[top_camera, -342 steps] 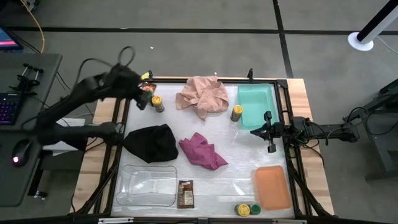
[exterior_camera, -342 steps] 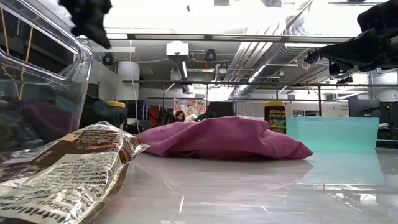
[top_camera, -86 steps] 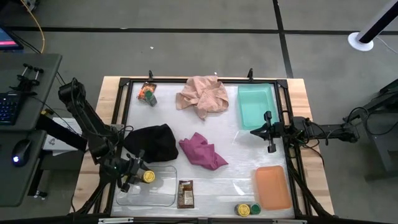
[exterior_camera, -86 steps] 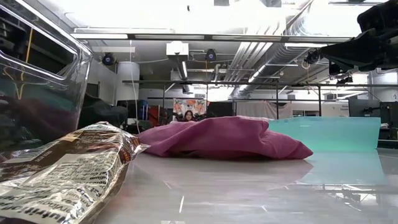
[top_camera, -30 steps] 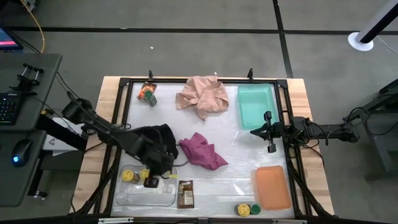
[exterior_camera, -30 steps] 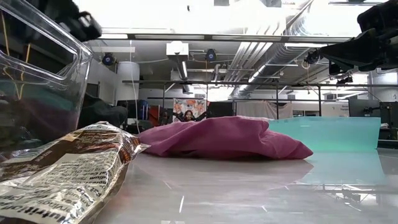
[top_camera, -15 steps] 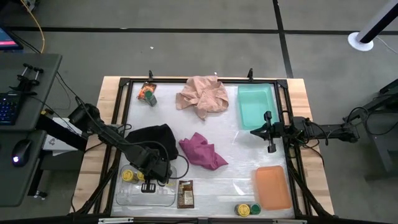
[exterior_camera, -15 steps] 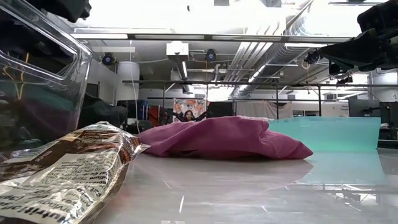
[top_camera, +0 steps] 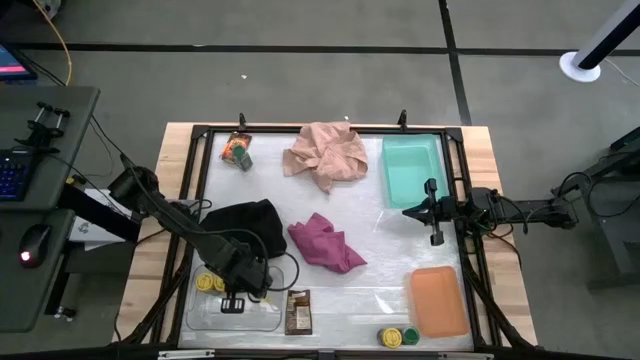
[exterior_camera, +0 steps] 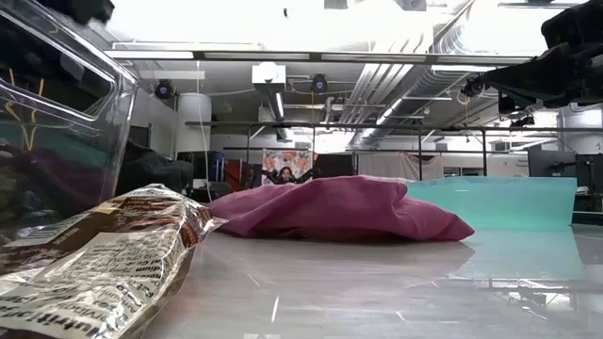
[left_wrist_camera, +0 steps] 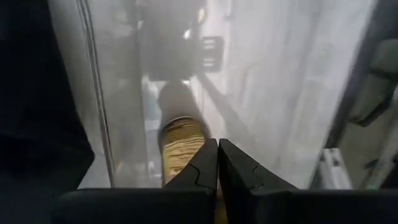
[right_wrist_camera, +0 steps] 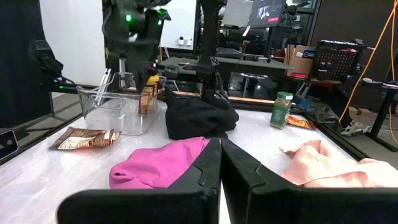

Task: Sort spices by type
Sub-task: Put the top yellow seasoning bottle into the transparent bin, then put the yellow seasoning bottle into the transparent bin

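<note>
Left arm reaches diagonally over the black cloth point(top_camera: 245, 228), wrist bent down; left gripper point(top_camera: 232, 303) over the clear tray point(top_camera: 262, 322), fingers pressed together, holding nothing. Two yellow-lidded jars point(top_camera: 211, 284) stand in the tray. Right gripper point(top_camera: 434, 237) hangs beside the teal tray point(top_camera: 411, 170), fingers closed, empty

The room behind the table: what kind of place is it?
Probably a robotics lab or workshop: bare ceiling pipes and ducts, a desk with a black keyboard, and a lit computer monitor beyond the framed white work table.

Table point(top_camera: 380, 290): cloths, trays, brown packet point(top_camera: 297, 311), jars point(top_camera: 397, 337).
</note>
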